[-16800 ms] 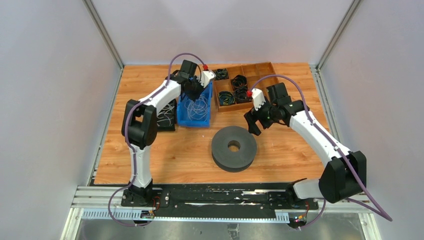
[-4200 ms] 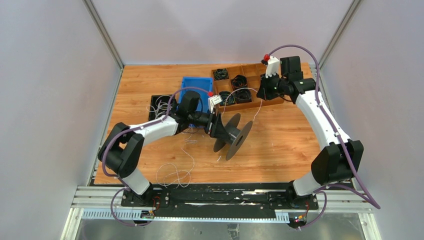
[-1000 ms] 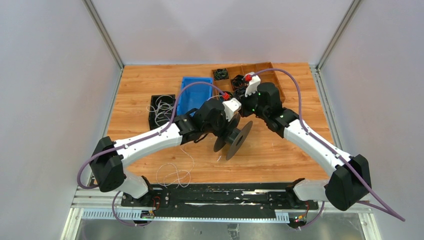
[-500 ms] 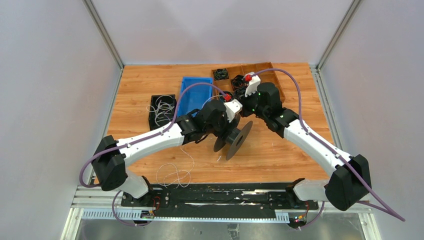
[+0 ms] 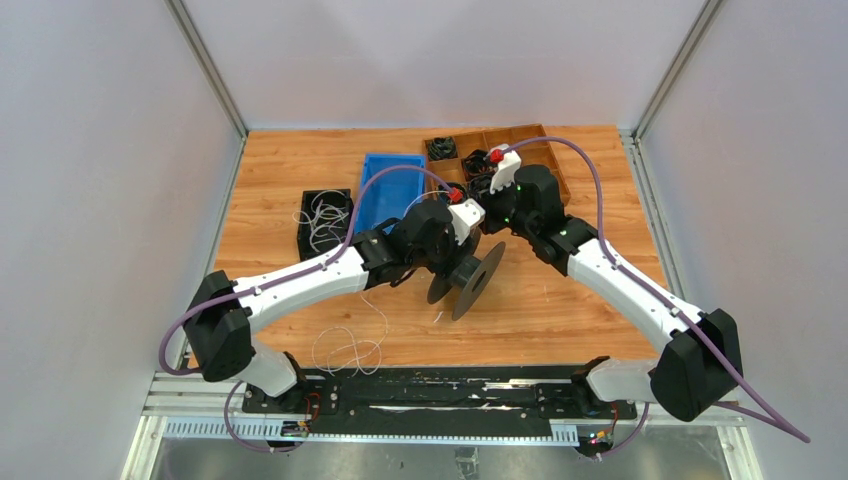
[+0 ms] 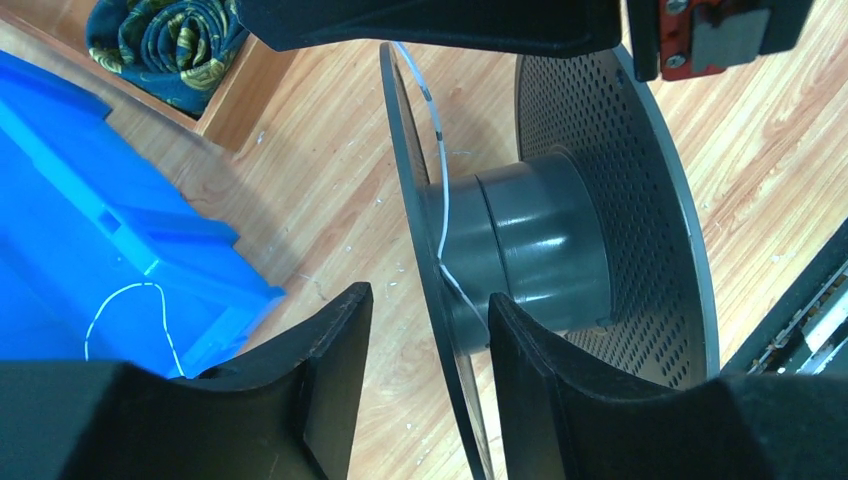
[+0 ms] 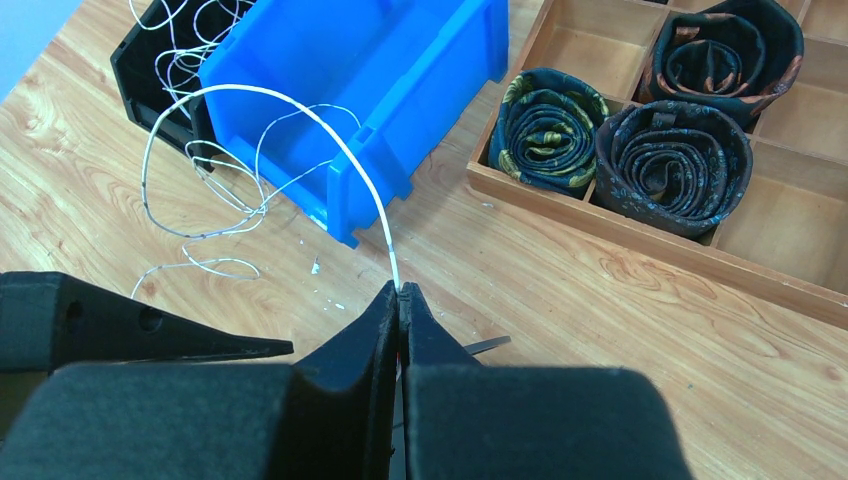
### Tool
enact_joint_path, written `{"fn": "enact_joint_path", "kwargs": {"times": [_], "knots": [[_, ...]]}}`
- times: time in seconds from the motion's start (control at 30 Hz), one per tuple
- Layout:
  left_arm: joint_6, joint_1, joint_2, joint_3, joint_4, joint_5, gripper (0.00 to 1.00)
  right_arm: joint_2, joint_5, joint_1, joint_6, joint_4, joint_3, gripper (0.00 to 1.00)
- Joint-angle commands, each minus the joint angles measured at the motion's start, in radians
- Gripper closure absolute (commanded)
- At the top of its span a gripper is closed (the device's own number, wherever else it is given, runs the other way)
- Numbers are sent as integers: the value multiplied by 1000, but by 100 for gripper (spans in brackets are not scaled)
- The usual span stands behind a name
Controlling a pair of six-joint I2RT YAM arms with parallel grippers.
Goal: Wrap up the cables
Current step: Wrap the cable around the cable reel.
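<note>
Near the middle of the desk [image 5: 560, 300] a dark grey spool [image 6: 540, 250] stands on edge, its two perforated discs upright. The left gripper [image 6: 430, 300] straddles the disc nearer to it – its fingers are parted, one on each side of the rim, with a visible gap to the disc on both sides. The right gripper [image 7: 400, 295] hangs just beyond the spool toward the far edge, its fingers pressed together and pinching one strand of the cables [image 7: 250, 88] at their very tips.

From that pinch the thin white strand arches up and over toward the left side of the desk. In the left wrist view a strand runs over the disc's rim and down across the hub. More cable lies in loose loops by the near edge, left of centre, and in a black tray [image 7: 140, 60] toward the left edge. A blue bin [image 7: 380, 60] sits just right of that tray. A wooden divided box [image 7: 620, 240] stands at the far edge, right of centre – several compartments hold dark rolled coils [image 7: 545, 120].
</note>
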Motion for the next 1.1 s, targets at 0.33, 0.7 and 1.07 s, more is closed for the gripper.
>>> {"fn": "enact_joint_path", "kwargs": {"times": [0.33,0.7,1.07], "knots": [[11,-13,1,17,4,-17,55,9,-1,15,-15,18,-13,99],[17,-13,1,12,8,-14,65,5,-5,16,-15,20,-17,99],[31,-13,-12,-2,16,-22,80,-6,5,14,-30,17,-15,99]]}}
